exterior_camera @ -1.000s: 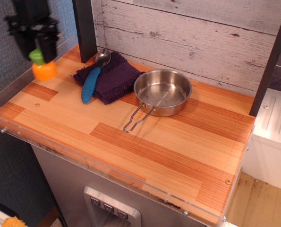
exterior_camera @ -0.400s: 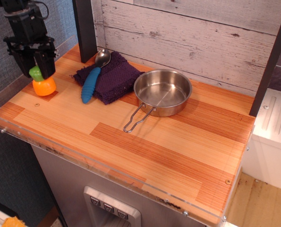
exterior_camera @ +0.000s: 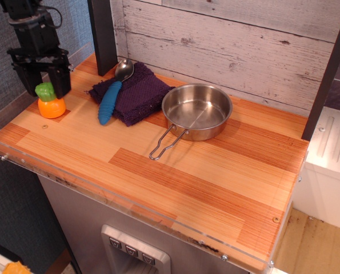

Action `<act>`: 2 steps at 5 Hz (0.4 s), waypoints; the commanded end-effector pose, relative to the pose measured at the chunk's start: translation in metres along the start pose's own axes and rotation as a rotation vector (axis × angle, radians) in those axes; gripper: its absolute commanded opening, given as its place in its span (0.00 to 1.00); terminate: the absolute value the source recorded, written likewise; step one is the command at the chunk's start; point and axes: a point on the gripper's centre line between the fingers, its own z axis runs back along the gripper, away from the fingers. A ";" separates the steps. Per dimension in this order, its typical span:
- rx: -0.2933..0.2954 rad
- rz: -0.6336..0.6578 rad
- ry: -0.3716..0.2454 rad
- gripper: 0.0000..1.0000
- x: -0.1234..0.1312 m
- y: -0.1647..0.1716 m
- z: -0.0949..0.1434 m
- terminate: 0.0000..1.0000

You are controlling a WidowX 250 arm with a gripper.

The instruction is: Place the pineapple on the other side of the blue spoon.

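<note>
Since the earlier frames the gripper point(exterior_camera: 44, 85) has lowered the pineapple point(exterior_camera: 51, 103) onto the table point(exterior_camera: 175, 182), and its fingers point(exterior_camera: 63, 81) have spread apart. Single view: the fingers stand wide on either side of the green top, apparently no longer gripping; the fruit rests upright near the table's left edge, well apart from the spoon point(exterior_camera: 113, 94), which lies on a purple cloth point(exterior_camera: 138, 94) beside the pan point(exterior_camera: 196, 111). Risk: if a finger catches the green top as the gripper rises, the round fruit may tip and roll off the near edge. Count: one pineapple, one spoon, one cloth, one pan.
</note>
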 end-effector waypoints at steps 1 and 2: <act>0.058 -0.049 -0.083 1.00 -0.007 -0.018 0.044 0.00; 0.091 -0.084 -0.118 1.00 -0.017 -0.039 0.064 0.00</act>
